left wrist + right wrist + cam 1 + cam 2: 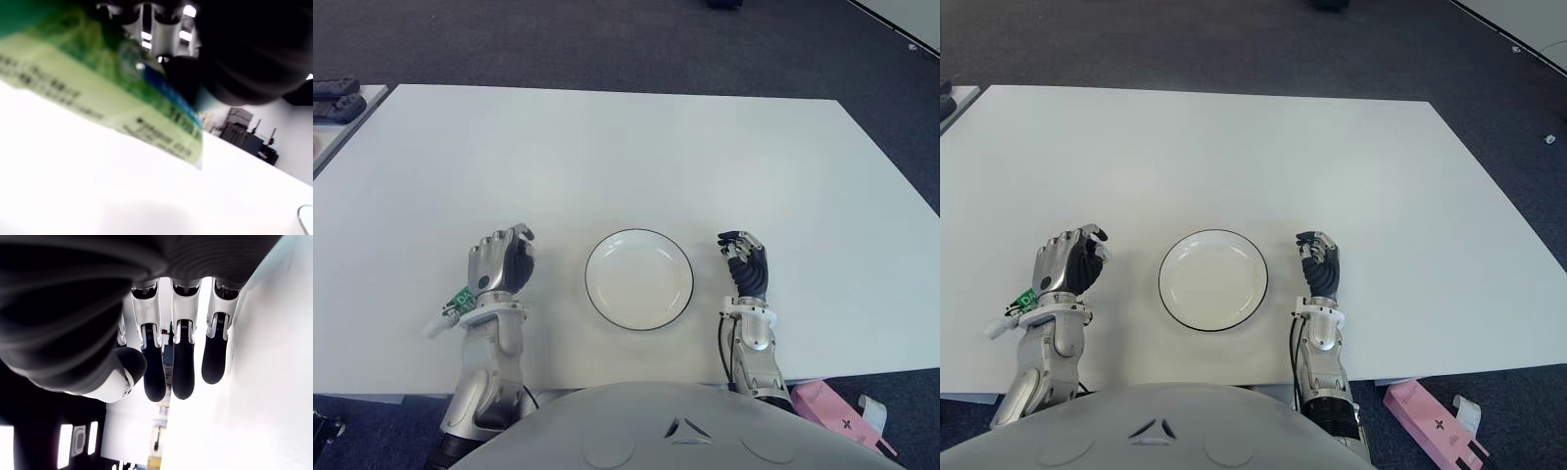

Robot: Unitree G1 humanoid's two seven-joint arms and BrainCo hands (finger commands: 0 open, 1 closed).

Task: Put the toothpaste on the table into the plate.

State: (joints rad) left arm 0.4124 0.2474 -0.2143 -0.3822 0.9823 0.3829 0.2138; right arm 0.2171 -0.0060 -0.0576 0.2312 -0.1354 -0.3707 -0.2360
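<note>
A green and white toothpaste tube (458,302) pokes out from under my left hand (501,262), toward the table's front left. The hand's fingers are curled around it. In the left wrist view the tube (98,93) fills the frame close up, with dark fingers (244,54) wrapped over it and the white table just below. The white plate (591,264) with a dark rim sits empty at the front centre, right of that hand. My right hand (746,259) shows right of the plate, its fingers (183,372) relaxed and holding nothing.
The white table (626,157) stretches wide behind the plate. A pink box (842,411) lies on the floor at the front right. Dark devices (335,98) sit on a side surface at the far left.
</note>
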